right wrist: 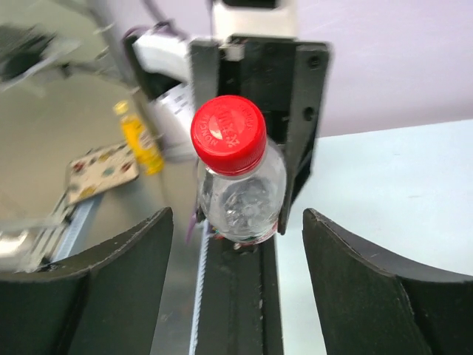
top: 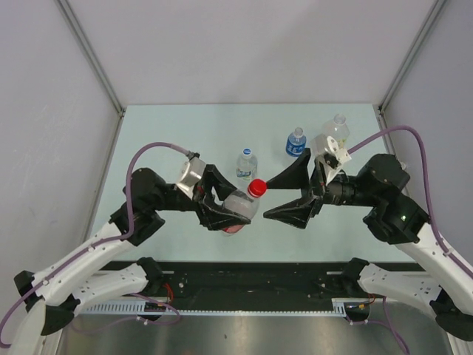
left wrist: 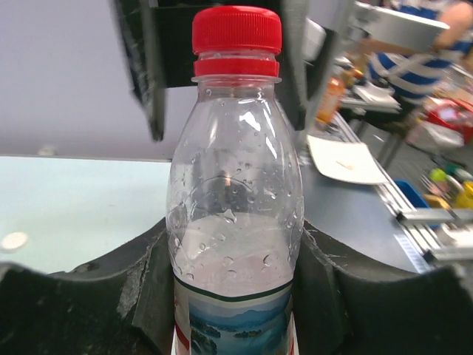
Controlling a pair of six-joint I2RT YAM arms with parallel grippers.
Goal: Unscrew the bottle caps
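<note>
Left pincer (top: 233, 211) clamps the small water bottle (left wrist: 235, 222), presenting its red cap (top: 256, 188) to the wide-open, empty right pincer (top: 270, 200) beside it

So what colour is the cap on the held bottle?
The cap is red, clearest in the left wrist view.

4 bottles (top: 247, 166), 4 caps (top: 256, 188)

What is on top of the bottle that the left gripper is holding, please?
A red cap sits on the bottle clamped in the left gripper. The neck threads under the cap are covered, so cannot be seen.
</note>
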